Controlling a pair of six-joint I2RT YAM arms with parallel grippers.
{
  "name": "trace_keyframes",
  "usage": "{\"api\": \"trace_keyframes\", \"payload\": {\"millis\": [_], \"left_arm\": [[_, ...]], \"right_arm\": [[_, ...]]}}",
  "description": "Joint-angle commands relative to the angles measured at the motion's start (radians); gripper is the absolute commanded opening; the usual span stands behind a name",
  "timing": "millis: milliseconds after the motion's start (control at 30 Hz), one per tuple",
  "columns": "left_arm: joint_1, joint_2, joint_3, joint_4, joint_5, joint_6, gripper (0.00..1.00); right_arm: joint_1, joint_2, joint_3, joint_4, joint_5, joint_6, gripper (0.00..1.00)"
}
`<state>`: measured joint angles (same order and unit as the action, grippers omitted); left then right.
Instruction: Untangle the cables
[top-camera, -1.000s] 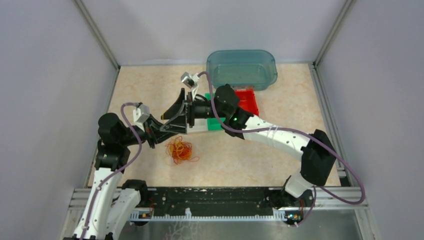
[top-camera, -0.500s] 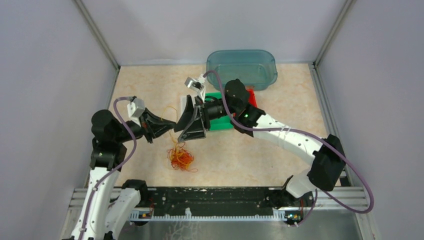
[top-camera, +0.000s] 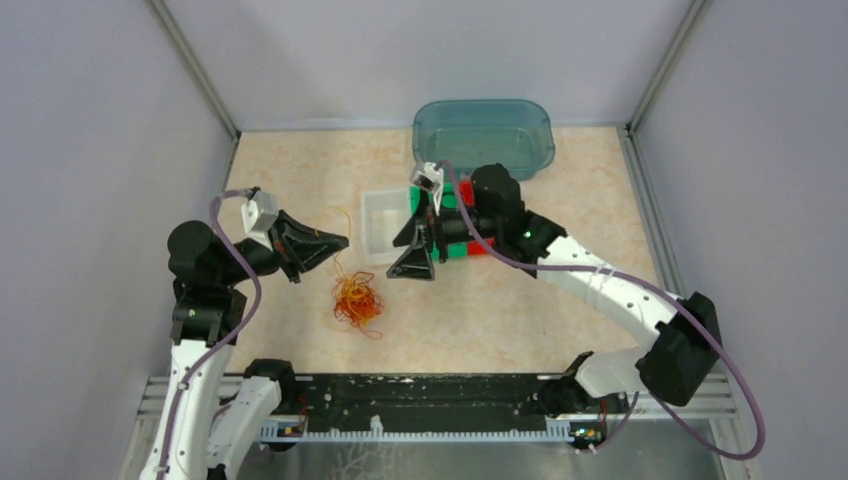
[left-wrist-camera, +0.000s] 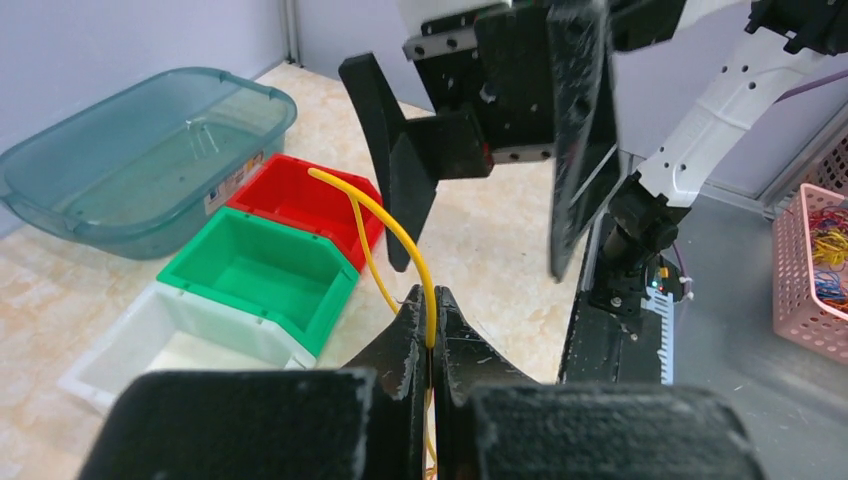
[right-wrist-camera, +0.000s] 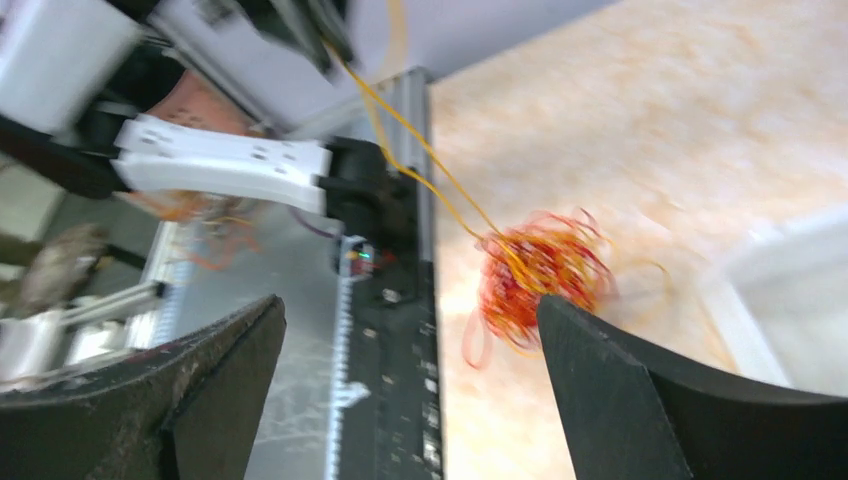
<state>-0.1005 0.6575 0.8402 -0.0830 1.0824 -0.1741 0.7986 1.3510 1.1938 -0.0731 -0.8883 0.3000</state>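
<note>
On the left, the left gripper (top-camera: 338, 240) hangs above the table (top-camera: 520, 300), its jaws pressed together on one yellow wire (left-wrist-camera: 402, 232). This wire runs down to the cables (top-camera: 357, 300), a red, orange and yellow clump that lies on the table near the gripper. To the right stands a white bin (top-camera: 378, 222). After it comes the right gripper (top-camera: 408, 256), its fingers spread wide with nothing between them, beside the green bin (left-wrist-camera: 255, 262) and the red bin (left-wrist-camera: 300, 195).
</note>
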Motion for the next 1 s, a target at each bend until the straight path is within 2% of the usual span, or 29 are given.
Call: {"api": "trace_keyframes", "payload": {"millis": [0,67,167,367,700,967], "left_arm": [[-0.002,0.0,0.044,0.075,0.025,-0.068,0.0],[-0.002,0.007,0.052,0.084,0.04,-0.087,0.0],[-0.002,0.017,0.066,0.083,0.054,-0.101,0.0],[-0.002,0.02,0.084,0.088,0.058,-0.114,0.0],[-0.002,0.044,0.132,0.11,0.058,-0.148,0.0],[-0.002,0.066,0.187,0.162,0.048,-0.198,0.0]], "right_arm": [[0.0,-0.117,-0.21,0.286,0.19,-0.057,0.99],[0.031,-0.116,-0.295,0.445,0.287,-0.089,0.99],[0.071,-0.035,-0.291,0.578,0.351,-0.119,0.99],[0.184,0.146,-0.161,0.664,0.339,-0.17,0.97],[0.264,0.338,-0.136,0.841,0.357,-0.06,0.78],[0.289,0.415,-0.233,0.965,0.456,-0.013,0.63]]}}
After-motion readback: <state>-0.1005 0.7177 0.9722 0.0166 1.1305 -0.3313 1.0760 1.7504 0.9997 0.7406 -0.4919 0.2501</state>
